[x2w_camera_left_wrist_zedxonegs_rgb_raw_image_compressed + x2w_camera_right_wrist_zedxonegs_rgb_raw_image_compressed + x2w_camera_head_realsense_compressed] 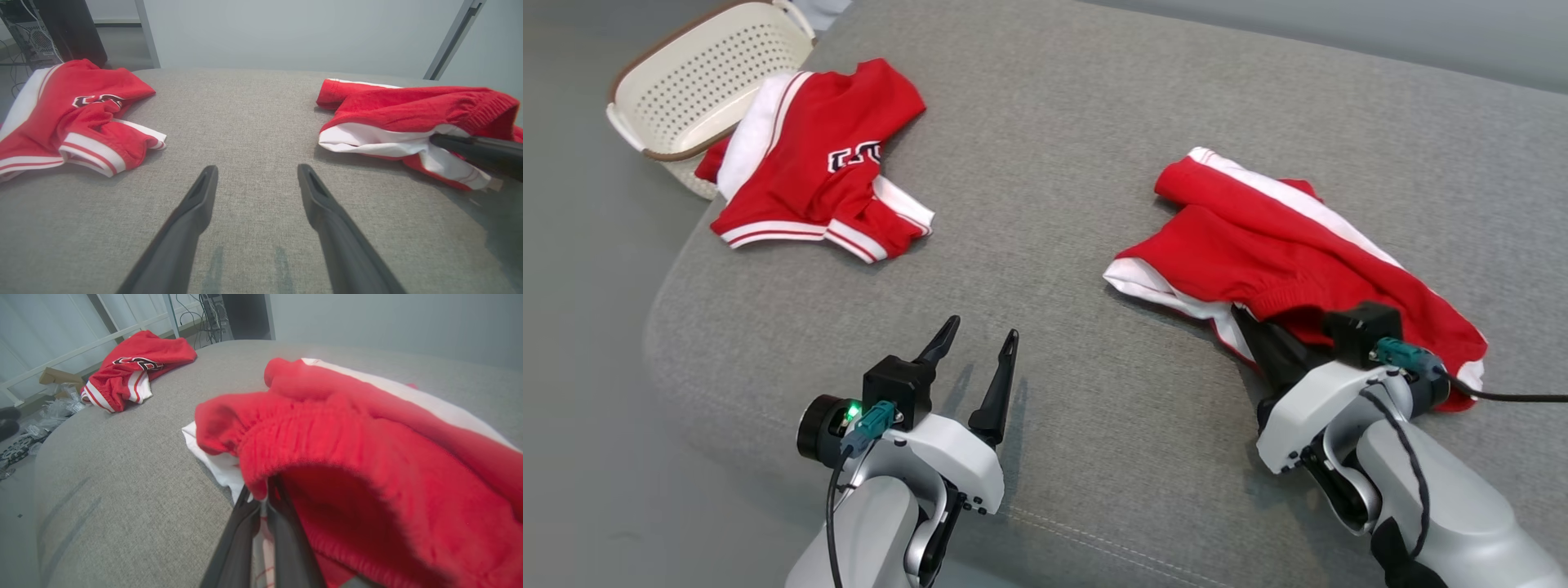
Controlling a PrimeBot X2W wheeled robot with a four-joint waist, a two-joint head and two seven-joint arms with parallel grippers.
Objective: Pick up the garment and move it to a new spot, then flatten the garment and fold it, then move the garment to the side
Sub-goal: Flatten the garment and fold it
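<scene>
Right gripper (262, 500) pinched shut on waistband of red shorts (1282, 253), crumpled on cushion (1054, 163), well apart from basket (698, 82). Left gripper (980, 330) wide, empty. Grasp made; moving, flattening, folding, setting aside all left.

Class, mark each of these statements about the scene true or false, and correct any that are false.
1. The right gripper is shut on the red shorts. True.
2. The left gripper holds the jersey. False: it is open over the bare cushion, apart from the jersey.
3. The basket stands in the middle of the cushion. False: it sits at the far left corner, its rim partly under the jersey.
4. In the head view, the jersey lies left of the red shorts. True.
</scene>
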